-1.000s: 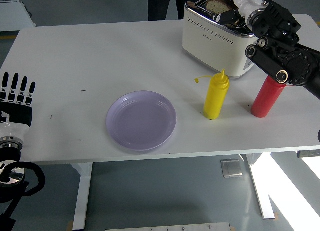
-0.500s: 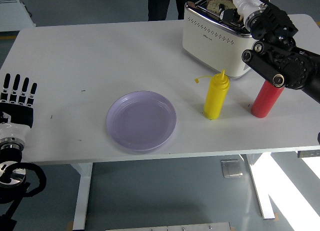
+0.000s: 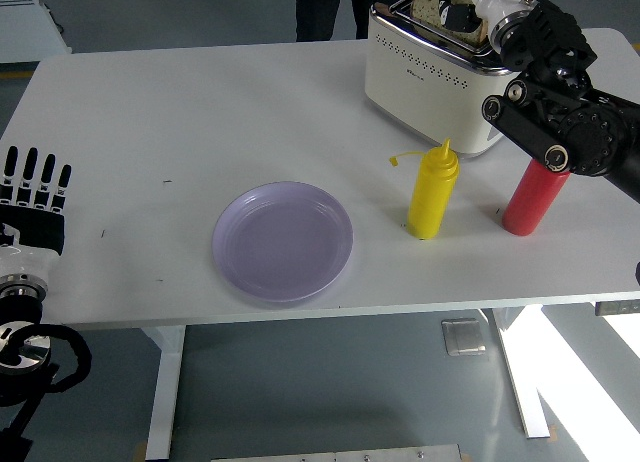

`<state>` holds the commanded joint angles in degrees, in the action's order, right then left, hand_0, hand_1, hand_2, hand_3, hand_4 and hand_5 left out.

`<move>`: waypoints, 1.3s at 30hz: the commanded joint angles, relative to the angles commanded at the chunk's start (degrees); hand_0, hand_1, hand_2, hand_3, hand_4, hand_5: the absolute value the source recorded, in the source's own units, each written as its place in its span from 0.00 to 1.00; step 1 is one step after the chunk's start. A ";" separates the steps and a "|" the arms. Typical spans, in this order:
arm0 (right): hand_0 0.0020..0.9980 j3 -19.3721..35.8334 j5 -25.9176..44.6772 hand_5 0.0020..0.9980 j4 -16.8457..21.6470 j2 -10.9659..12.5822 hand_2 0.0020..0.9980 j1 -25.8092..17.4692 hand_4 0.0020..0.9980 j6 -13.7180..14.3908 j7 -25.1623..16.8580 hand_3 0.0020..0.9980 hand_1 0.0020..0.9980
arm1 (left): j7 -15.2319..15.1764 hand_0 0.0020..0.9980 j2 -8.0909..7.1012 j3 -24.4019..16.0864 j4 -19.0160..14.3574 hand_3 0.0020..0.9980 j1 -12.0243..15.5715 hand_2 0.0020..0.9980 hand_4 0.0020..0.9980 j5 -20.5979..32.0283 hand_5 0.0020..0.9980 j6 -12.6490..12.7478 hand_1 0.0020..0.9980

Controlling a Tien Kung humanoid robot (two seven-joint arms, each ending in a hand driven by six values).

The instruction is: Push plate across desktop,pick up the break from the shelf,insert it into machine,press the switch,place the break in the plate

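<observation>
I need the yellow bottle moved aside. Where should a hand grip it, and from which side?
Grip the yellow bottle around its straight body, below the cone top. Come from the left: it stands upright, that side is open, and the red bottle and right arm crowd the other.

One plate [image 3: 283, 241], one toaster [image 3: 430, 77], one bread slice [image 3: 432, 0], two squeeze bottles: one yellow [image 3: 432, 193], one red [image 3: 532, 196]. Two robot hands [image 3: 34, 197] [image 3: 475, 4].

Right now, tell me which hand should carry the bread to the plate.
Right. The right hand is already at the toaster, on the bread above the slot. The left hand rests at the table's left edge, far from the toaster; the plate lies between them.
</observation>
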<state>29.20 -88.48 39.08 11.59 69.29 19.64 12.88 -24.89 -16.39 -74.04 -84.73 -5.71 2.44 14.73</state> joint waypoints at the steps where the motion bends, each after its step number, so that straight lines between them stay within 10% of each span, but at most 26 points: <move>1: 0.35 0.19 -0.02 0.00 0.12 0.09 0.48 0.05 0.24 0.58 -0.04 0.54 0.43 | -0.02 0.75 0.01 -0.03 0.00 0.61 0.01 0.64 0.68 0.01 0.90 -0.01 0.68; 21: 0.38 6.46 -0.31 0.00 5.09 2.11 0.43 0.06 0.07 10.15 -3.44 0.51 0.40 | -0.52 0.75 0.22 -0.44 -0.14 0.62 0.12 0.64 0.68 0.21 0.91 0.02 0.68; 39: 0.35 18.94 -0.31 0.00 28.55 11.15 0.41 -4.84 0.12 1.62 6.47 0.51 0.37 | -0.43 0.75 0.40 -2.01 -0.73 0.62 1.09 0.64 0.68 -0.03 0.93 0.06 0.69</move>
<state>48.14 -88.80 67.63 22.75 64.45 21.26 19.34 -25.32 -15.99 -76.05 -85.46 -4.61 2.41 14.79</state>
